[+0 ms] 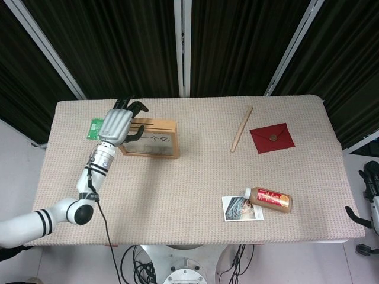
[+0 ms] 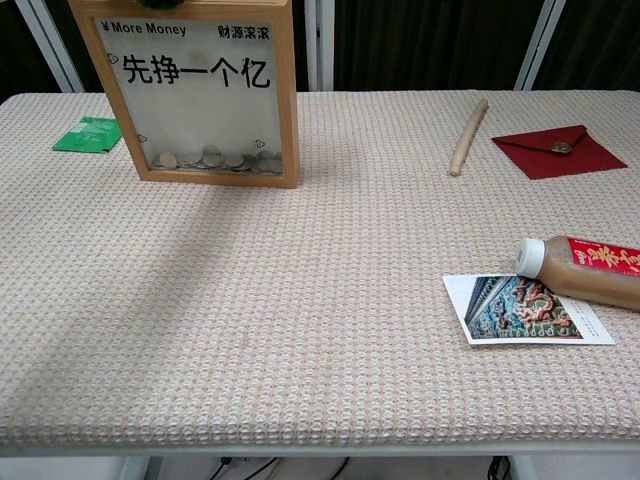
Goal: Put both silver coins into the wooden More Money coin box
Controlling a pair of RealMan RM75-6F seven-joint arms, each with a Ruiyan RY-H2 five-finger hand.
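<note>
The wooden More Money coin box (image 2: 210,95) stands upright at the table's back left, with several silver coins (image 2: 212,158) lying along the bottom behind its clear front. In the head view the box (image 1: 155,139) shows its slotted top. My left hand (image 1: 117,123) is over the left end of that top, and its dark fingertips (image 2: 165,4) just reach the top edge. A coin between the fingers would be hidden, and I see no loose coin on the table. My right hand (image 1: 369,180) hangs off the table's right edge with nothing in it.
A green card (image 2: 88,133) lies left of the box. A wooden stick (image 2: 468,135) and a red envelope (image 2: 556,151) lie at the back right. A brown bottle (image 2: 590,268) rests on a photo card (image 2: 525,310) at the front right.
</note>
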